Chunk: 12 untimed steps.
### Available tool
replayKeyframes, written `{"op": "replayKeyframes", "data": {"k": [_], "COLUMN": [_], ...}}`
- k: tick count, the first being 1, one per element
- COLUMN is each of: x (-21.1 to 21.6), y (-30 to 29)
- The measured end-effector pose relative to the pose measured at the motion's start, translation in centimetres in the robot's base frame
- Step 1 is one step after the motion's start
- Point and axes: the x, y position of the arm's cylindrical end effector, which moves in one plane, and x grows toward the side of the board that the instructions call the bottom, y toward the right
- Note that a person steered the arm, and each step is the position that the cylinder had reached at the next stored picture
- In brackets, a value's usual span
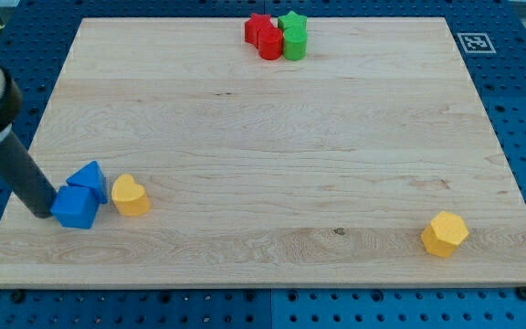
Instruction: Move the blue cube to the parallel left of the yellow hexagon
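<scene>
The blue cube [75,207] sits near the board's left edge, low in the view. My tip [41,211] touches its left side. A second blue block [89,179], wedge-like, stands right behind the cube and touches it. A yellow heart-like block [130,196] is just to the right of the two blue blocks. The yellow hexagon [445,234] lies far away at the view's bottom right.
The wooden board [263,137] fills most of the view. At its top edge stands a tight group: a red star [258,26], a red cylinder [270,44], a green star [292,21] and a green cylinder [295,43]. A marker tag [474,42] lies off the board's top right.
</scene>
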Motion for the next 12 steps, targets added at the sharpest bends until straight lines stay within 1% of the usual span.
{"op": "replayKeyframes", "data": {"k": [2,6,9,11,12], "x": [0.6,-0.7,1.3,1.3,1.3], "y": [5.3,17.0,23.4,29.0,29.6]}}
